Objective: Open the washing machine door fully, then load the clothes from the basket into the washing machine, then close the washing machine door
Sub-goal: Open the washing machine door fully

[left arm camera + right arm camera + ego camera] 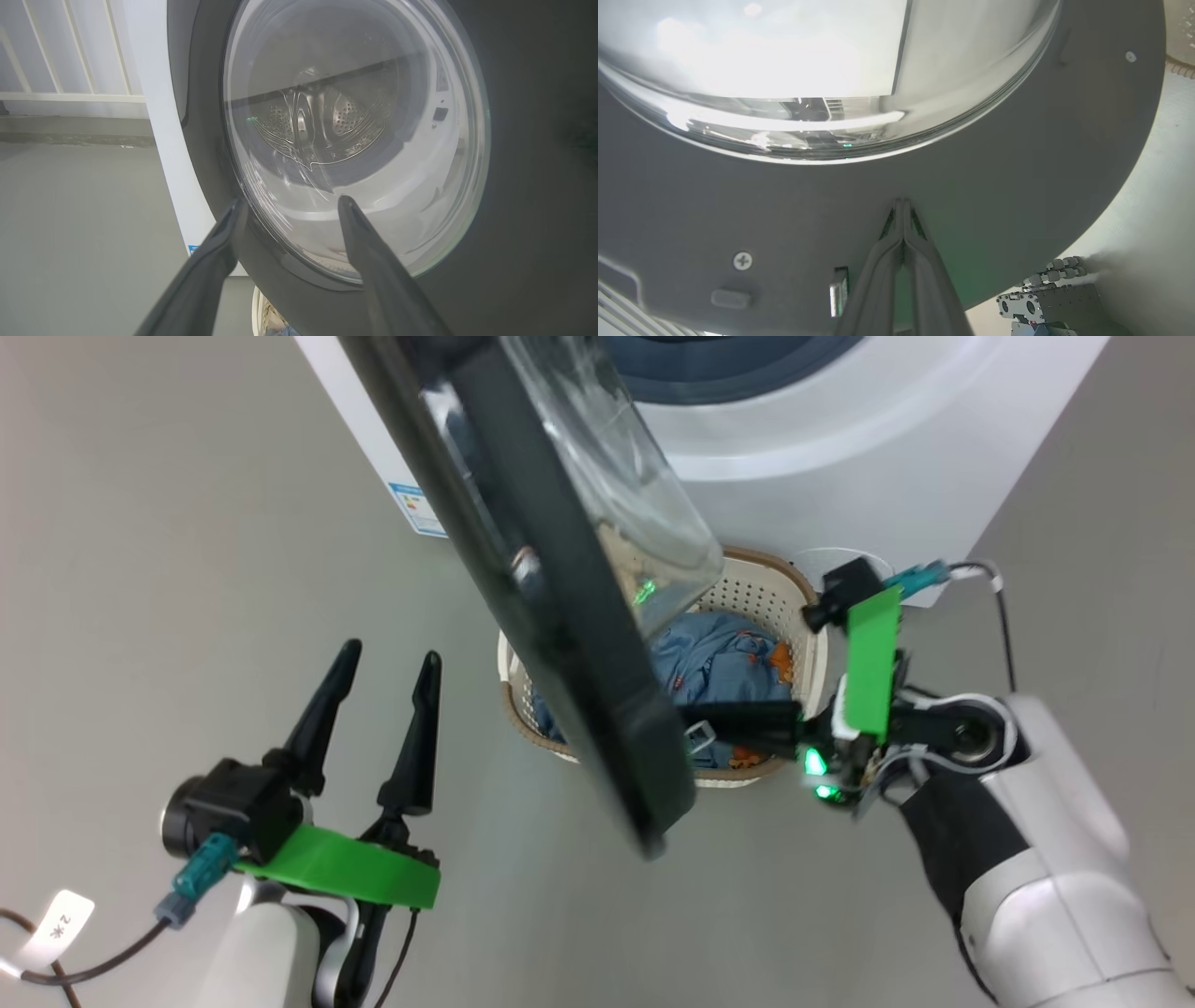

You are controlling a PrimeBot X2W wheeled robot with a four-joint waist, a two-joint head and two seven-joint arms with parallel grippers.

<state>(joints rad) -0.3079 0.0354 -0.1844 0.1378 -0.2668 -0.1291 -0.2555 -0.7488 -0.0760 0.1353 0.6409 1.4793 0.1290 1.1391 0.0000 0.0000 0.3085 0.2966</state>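
Now right end effector (901,203) (fingers together) against washing machine door (1017,186).

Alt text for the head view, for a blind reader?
The washing machine door, partly open and nearly edge-on, cuts diagonally across the middle, over the basket of blue clothes before the white washing machine. The right gripper, shut, reaches the door's inner face near its lower end; the left gripper is open at lower left, clear of the door.

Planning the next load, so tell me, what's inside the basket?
Blue clothes with orange print lie inside the basket. The open door covers its left part, so what lies there, and underneath the top piece, cannot be seen.
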